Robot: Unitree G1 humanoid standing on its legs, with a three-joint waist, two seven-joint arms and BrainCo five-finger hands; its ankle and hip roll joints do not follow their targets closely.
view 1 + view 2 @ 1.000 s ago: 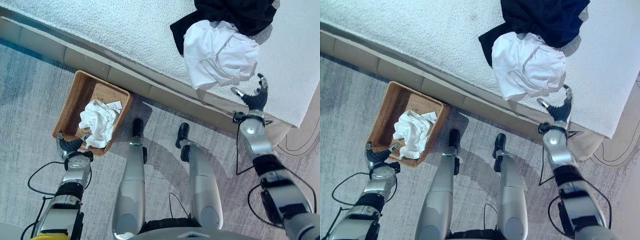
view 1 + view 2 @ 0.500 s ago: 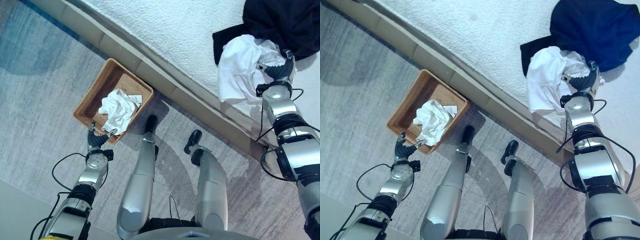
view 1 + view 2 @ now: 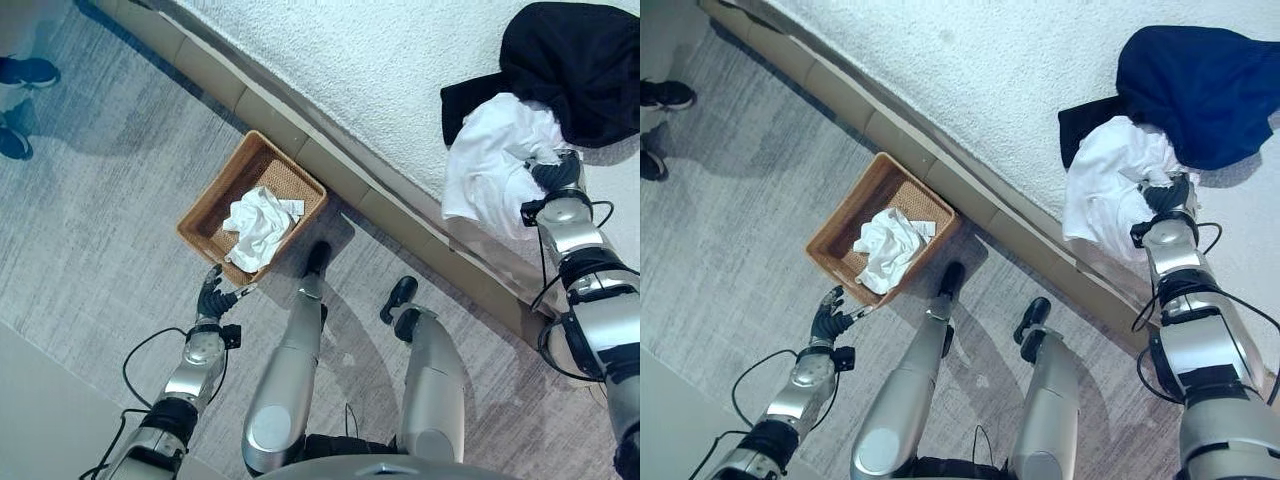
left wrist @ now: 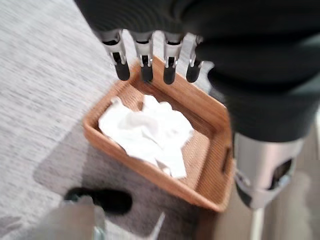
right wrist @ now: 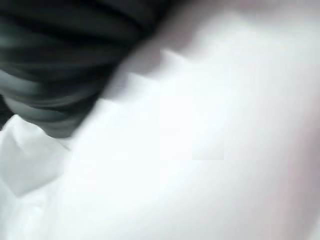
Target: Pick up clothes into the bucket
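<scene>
Fingers of the right hand (image 3: pixel 556 172) are buried in the white garment (image 3: pixel 490 165) on the bed, so it cannot be told whether they have closed on the cloth; the right wrist view offers white fabric pressed close against the dark ribbed cover and nothing of the fingertips. Fingers (image 4: pixel 145 67) of the left hand (image 3: pixel 212 296) hang straight and spread, holding nothing, above the floor just short of the near corner of the wicker basket (image 3: pixel 205 215). That basket stands on the grey carpet (image 3: pixel 90 220) beside the bed's base and already contains one crumpled white cloth (image 3: pixel 259 224). The white garment lies near the edge of the white bedspread (image 3: pixel 350 60), its far side overlapping a dark garment (image 3: pixel 575 65) heaped just behind it. A person's shoes (image 3: pixel 20 72) stand at the far left of the carpet, well apart from the work. The step in hand appears to be the grasp on the white garment, with one piece binned and two left on the bed. The next move calls for a firm closure on the white cloth alone, a lift clear of the bed edge without dragging the dark garment along, then a carry across to the basket, which sits well apart on the robot's left side.
</scene>
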